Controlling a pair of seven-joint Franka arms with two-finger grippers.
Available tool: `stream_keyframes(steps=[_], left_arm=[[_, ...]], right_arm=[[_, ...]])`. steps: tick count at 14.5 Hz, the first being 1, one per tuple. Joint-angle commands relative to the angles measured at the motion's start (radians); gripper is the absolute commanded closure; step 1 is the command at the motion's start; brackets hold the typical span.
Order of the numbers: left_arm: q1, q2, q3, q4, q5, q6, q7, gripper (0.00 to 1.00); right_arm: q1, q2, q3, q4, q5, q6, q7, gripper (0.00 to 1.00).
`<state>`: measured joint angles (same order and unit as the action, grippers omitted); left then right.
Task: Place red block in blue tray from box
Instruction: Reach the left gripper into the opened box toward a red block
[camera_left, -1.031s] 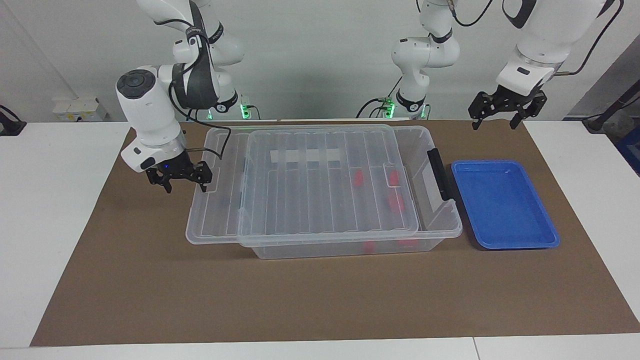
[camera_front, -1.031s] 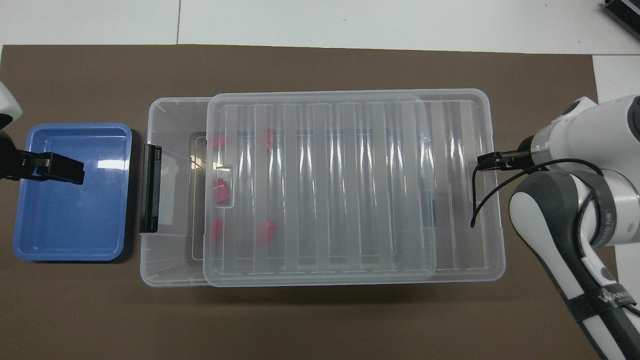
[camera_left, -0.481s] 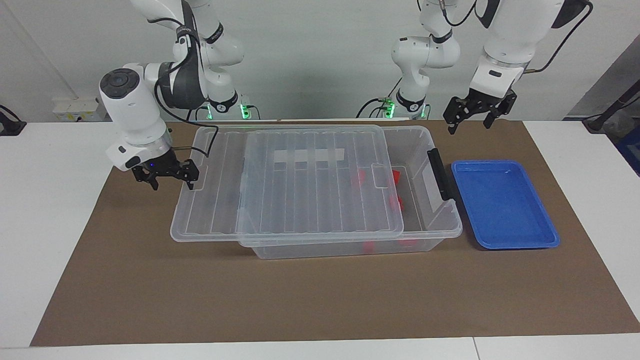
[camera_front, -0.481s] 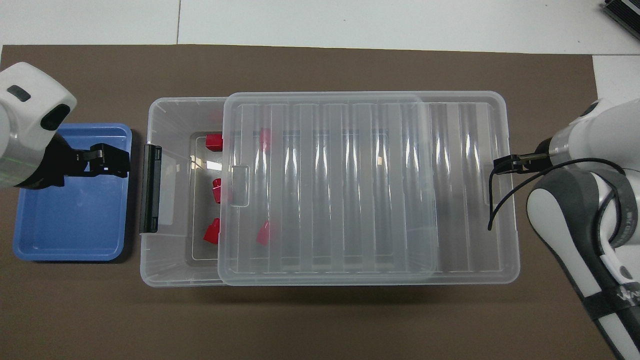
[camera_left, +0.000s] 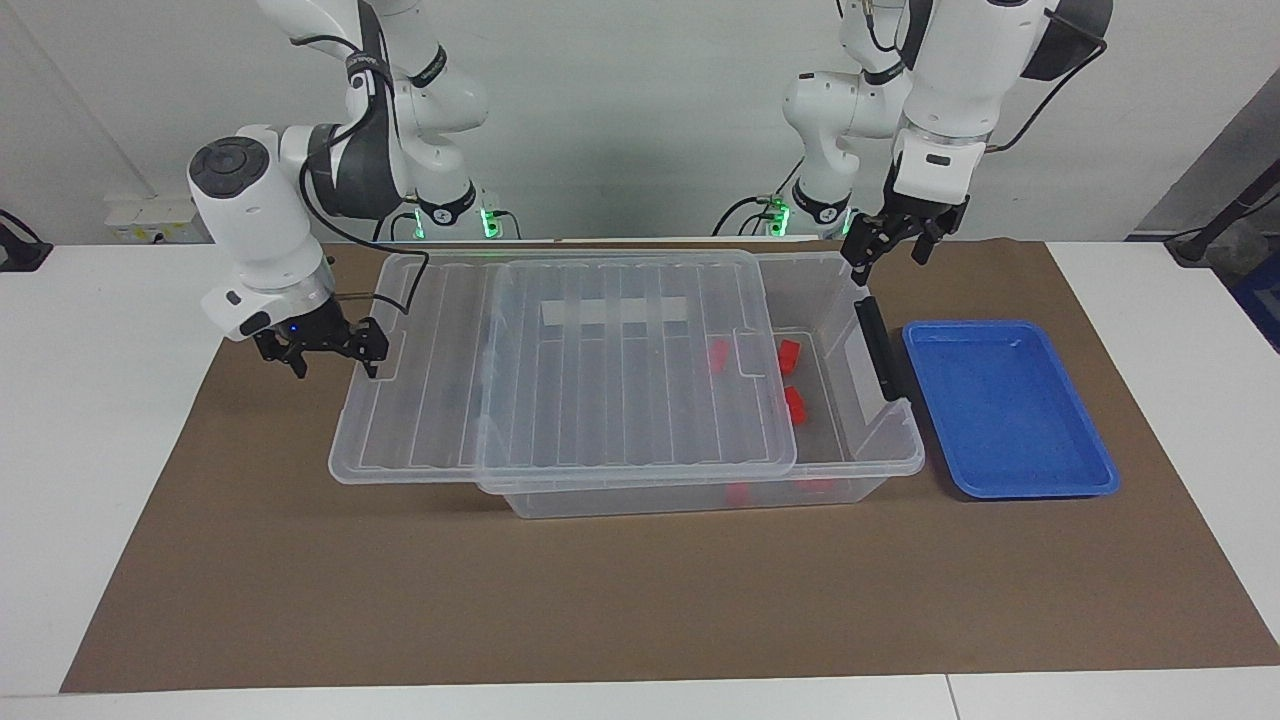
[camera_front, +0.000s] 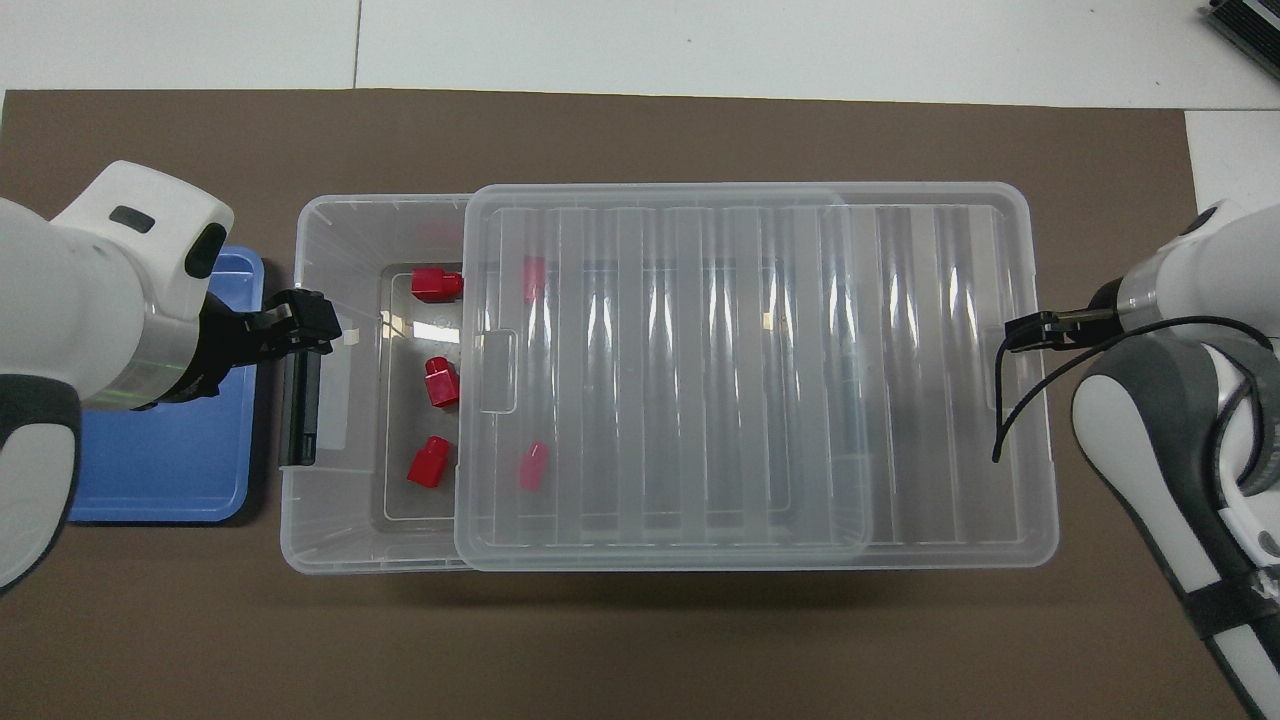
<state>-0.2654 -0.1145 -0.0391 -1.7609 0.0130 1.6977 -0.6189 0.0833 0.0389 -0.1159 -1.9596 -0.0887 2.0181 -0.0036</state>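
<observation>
Red plastic identifies the target: the small bright red plastic block (camera_front: 430, 463), slightly oblong with a narrower raised end, lies on the floor of the large transparent plastic box (camera_left: 880, 440), below and just inward of the left gripper (camera_left: 887, 266). Two similar red blocks (camera_front: 441, 382) lie uncovered next to it, and two more show only through the lid.

The left gripper hangs over the black latch (camera_left: 880, 345), its fingers apart and holding nothing. Judged step: descend into the uncovered strip.

- Keep clear of the latch and the lid edge.
- Straddle one block only, across its narrow sides.

The shallow blue plastic tray (camera_left: 1040, 490) sits below the gripper on its outer side.

The ribbed clear lid (camera_left: 600, 400) covers the rest of the box. The right gripper (camera_left: 336, 368) waits at the lid's overhanging end; whether it grips the lid cannot be determined.
</observation>
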Motion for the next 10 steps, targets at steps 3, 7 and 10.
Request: stream_keyframes(steps=[3, 7, 10], left_arm=[[-0.012, -0.091, 0.013, -0.161, -0.042, 0.127, -0.040, 0.00], [-0.026, -0.102, 0.013, -0.187, -0.042, 0.171, -0.097, 0.00], [-0.035, -0.102, 0.013, -0.187, -0.042, 0.177, -0.111, 0.00]], right_arm=[[-0.025, -0.017, 0.002, -0.005, -0.029, -0.027, -0.032, 0.00], [-0.048, -0.017, 0.002, -0.005, -0.042, -0.027, -0.052, 0.00], [-0.056, -0.017, 0.002, -0.005, -0.042, -0.027, -0.053, 0.00]])
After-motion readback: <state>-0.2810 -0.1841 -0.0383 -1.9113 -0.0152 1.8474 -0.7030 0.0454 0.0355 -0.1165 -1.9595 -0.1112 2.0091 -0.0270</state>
